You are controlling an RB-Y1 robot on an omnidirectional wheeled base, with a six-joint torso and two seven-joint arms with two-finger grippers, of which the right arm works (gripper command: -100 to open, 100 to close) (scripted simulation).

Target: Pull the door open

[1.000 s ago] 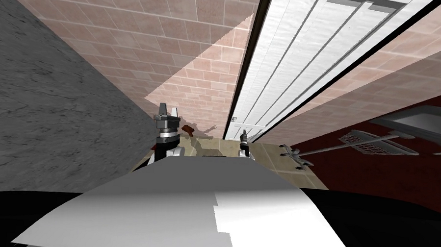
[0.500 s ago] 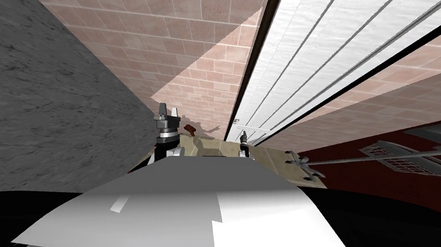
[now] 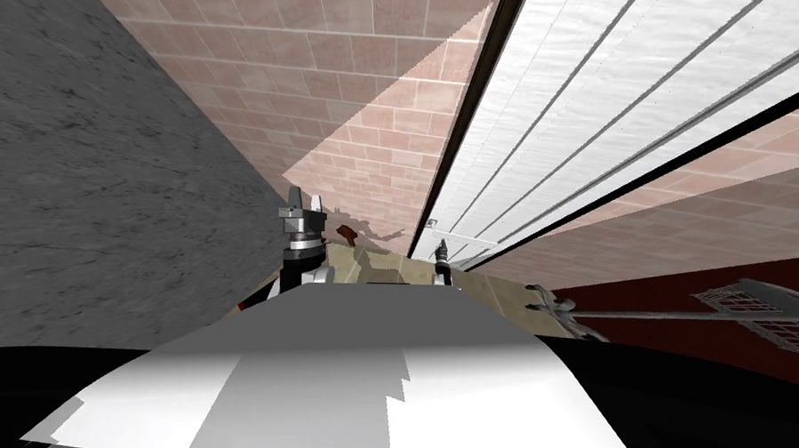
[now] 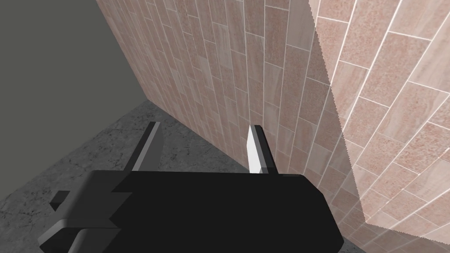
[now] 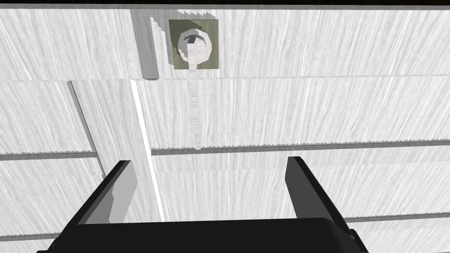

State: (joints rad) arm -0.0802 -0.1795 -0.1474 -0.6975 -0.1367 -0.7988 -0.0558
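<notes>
One hand logged — right hand (image 5: 210, 162) spread; handle (image 5: 194, 96) of door (image 5: 329, 110) ahead, apart

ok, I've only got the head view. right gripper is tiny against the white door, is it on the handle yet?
Observer: Not yet. The right wrist view shows the right gripper open, with the lever handle ahead of its fingertips, untouched.
Operator: lined up at least?
Observer: Roughly. The lever hangs from an olive square plate on the white door and points back into the gap between the fingers.
Operator: left arm in the way?
Observer: No. The left gripper is open too, with nothing between its fingers, and it faces the pink tiled wall.
</notes>
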